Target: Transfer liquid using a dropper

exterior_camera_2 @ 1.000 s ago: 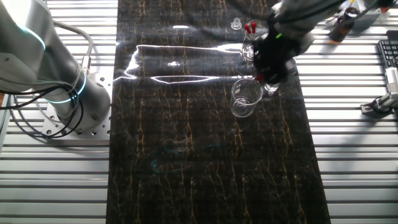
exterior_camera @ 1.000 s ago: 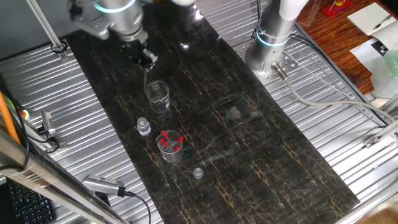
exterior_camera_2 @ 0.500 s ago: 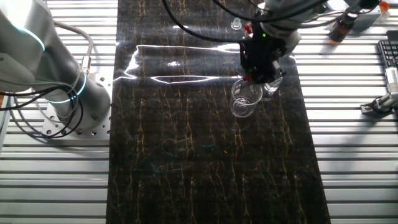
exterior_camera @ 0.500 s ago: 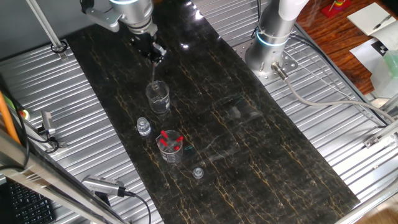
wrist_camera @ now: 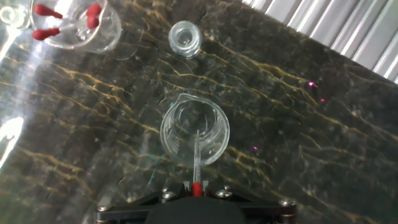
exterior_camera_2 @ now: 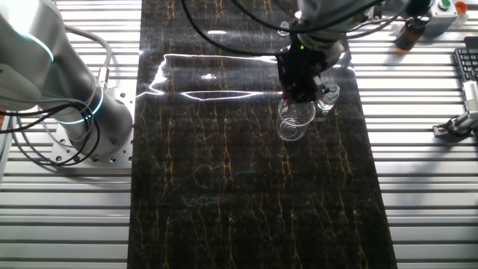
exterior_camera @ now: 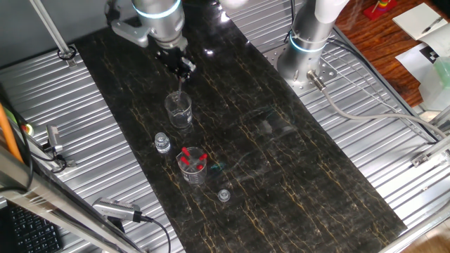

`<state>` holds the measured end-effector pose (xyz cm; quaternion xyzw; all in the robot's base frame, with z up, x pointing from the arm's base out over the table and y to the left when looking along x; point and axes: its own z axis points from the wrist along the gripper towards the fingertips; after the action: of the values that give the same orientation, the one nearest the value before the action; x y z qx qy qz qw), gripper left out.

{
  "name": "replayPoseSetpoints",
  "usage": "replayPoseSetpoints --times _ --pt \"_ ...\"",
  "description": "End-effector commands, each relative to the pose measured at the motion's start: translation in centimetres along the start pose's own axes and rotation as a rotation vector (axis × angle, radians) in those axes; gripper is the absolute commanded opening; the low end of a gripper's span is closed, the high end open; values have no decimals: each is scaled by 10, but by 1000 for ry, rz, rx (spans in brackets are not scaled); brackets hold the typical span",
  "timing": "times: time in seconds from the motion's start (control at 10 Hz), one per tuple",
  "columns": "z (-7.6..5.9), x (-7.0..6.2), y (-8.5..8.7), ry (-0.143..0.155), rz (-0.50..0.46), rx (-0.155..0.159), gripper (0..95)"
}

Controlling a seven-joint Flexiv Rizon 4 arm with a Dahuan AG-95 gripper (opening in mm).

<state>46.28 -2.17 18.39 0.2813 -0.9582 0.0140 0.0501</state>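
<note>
I can read no text, label, brand, number or sign anywhere in my views, neither on the glassware nor on the table (exterior_camera: 295,169).

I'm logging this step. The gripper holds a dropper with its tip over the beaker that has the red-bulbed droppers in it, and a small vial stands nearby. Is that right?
Not quite. The gripper holds the dropper over the empty clear beaker, as the hand view shows. The beaker with the red-bulbed droppers stands apart, untouched. The small vial does stand nearby.
</note>
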Motion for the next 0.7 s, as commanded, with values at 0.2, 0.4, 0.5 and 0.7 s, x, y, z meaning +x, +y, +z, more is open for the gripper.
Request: replayPoseSetpoints --times 0.2,0.4,0.5,0.7 --pt "25 -5 -4 -2 6 -8 0" --pt "36 -8 -3 -4 3 -4 0" --pt "44 -11 -2 -5 6 -4 0" --pt "52 -15 0 -6 10 1 0"
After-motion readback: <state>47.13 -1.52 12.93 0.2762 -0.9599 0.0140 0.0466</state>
